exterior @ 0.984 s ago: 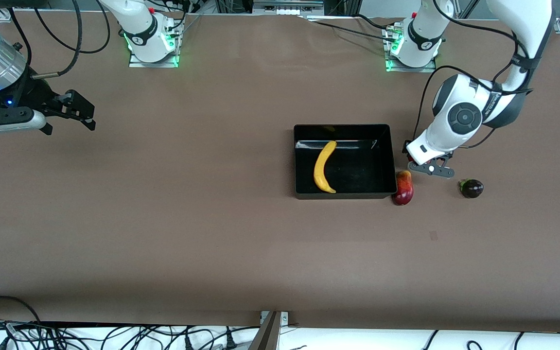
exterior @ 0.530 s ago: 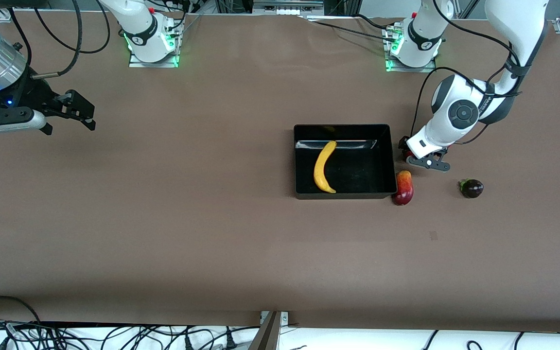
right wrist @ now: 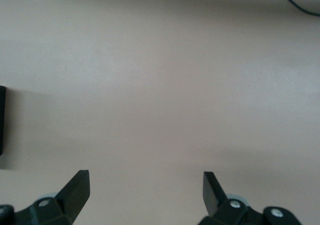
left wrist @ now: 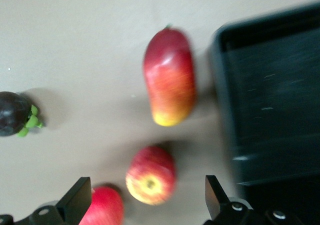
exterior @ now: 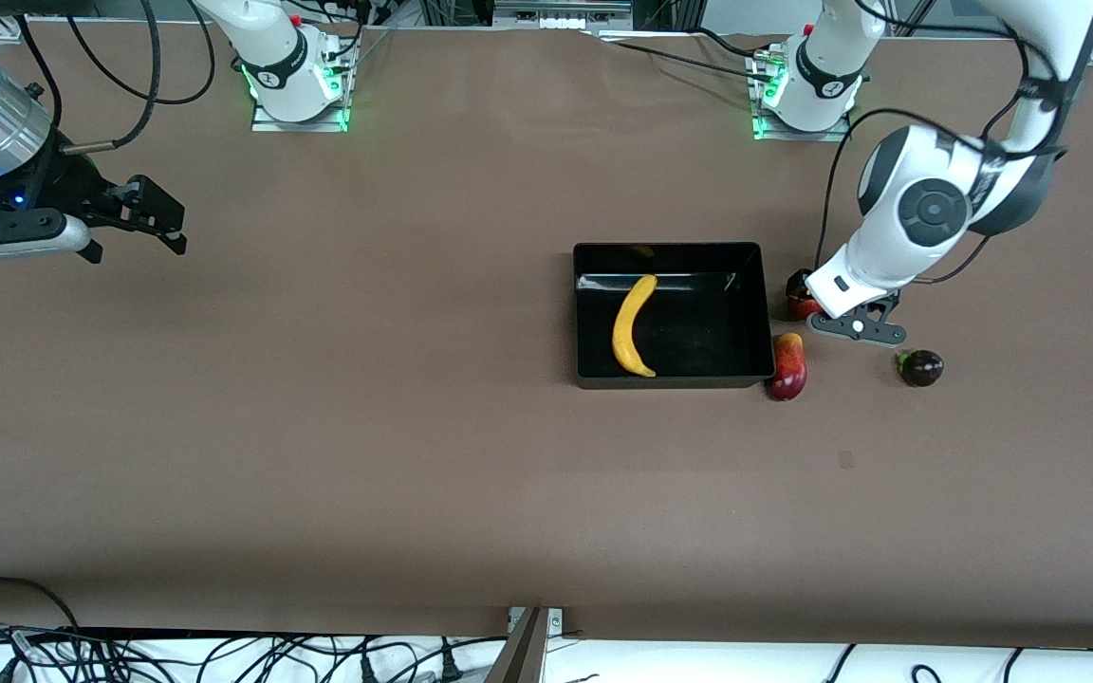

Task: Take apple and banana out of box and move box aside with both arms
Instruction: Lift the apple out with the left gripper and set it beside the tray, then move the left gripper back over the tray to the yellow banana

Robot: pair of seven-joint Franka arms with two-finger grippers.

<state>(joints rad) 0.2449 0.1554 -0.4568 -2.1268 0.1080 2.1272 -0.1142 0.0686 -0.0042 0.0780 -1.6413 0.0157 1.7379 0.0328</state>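
Apple (left wrist: 150, 175) under left gripper (left wrist: 145, 202) (fingers spread).

Apple (exterior: 802, 305) mostly hidden under left arm, second red fruit (left wrist: 104, 208) cut off by frame edge

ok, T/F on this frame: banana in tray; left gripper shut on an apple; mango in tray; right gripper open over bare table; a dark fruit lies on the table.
1. The banana lies in the tray. True.
2. The left gripper is shut on an apple. False: it is open, over the apple.
3. The mango is in the tray. False: it is on the table beside it.
4. The right gripper is open over bare table. True.
5. A dark fruit lies on the table. True.
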